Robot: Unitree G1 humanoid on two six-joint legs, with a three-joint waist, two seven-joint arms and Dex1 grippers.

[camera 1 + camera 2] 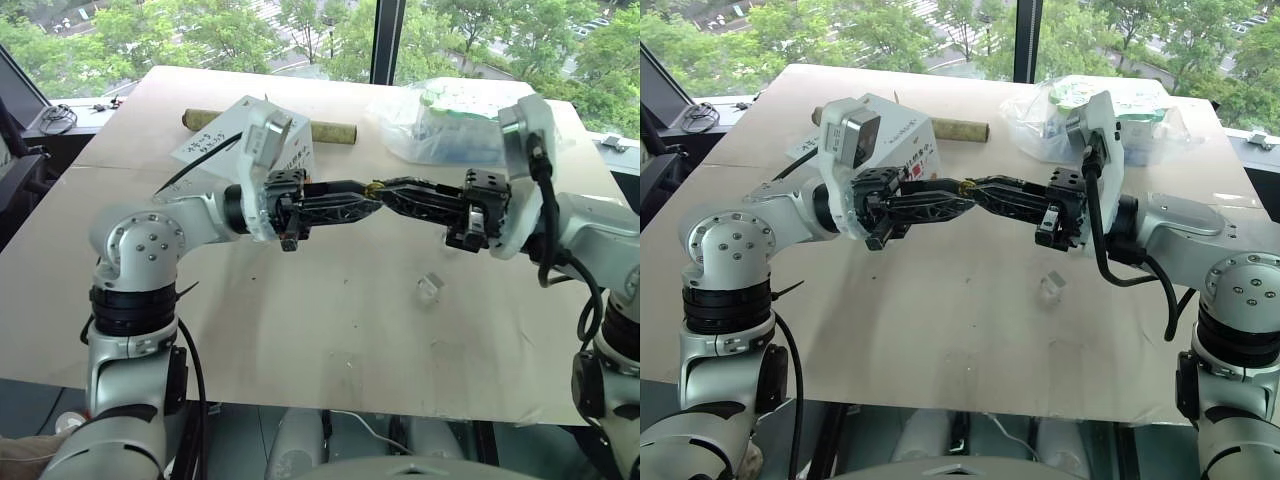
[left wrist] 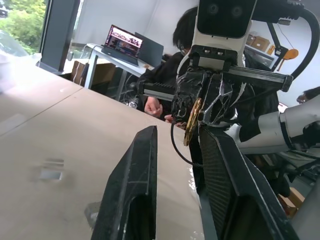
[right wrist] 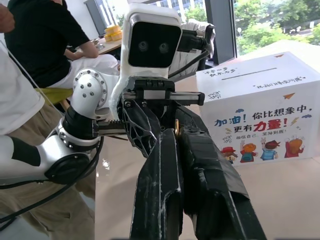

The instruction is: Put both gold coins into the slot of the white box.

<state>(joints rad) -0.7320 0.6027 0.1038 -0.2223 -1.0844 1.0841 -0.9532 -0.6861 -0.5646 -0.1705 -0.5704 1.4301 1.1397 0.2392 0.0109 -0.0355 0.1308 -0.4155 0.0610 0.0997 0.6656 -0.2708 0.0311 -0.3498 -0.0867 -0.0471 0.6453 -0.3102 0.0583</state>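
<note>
Above the middle of the brown table (image 1: 300, 340), the left gripper (image 1: 366, 203) and the right gripper (image 1: 386, 193) are held level and brought tip to tip. One gold coin (image 2: 192, 120) is pinched on edge between the pressed-together fingers of the right gripper. It is seen in the head views as a small yellow speck right where the two claws meet. The left gripper's fingers (image 2: 135, 190) are seen part spread, with a clear gap between them, and the coin stands just at the tip of one finger. Whether that finger touches the coin cannot be told.

The white box (image 3: 260, 110) stands on the table at about 11 o'clock from the meeting point, partly hidden behind the left wrist. Its slot (image 3: 262, 72) is seen as a thin dark line across the top face, with black handwriting beside it and cartoon figures on the side.

A small clear plastic casing (image 1: 430, 288) lies on the table at about 5 o'clock from the claws, well apart from the box. No coin is seen inside it.

A cardboard tube (image 1: 335, 130) lies just behind the box, and a clear bag of white-green packs (image 1: 440, 125) is placed at about 1 o'clock. A seated person (image 2: 185, 50) and a laptop (image 2: 125, 42) are seen beyond the table.
</note>
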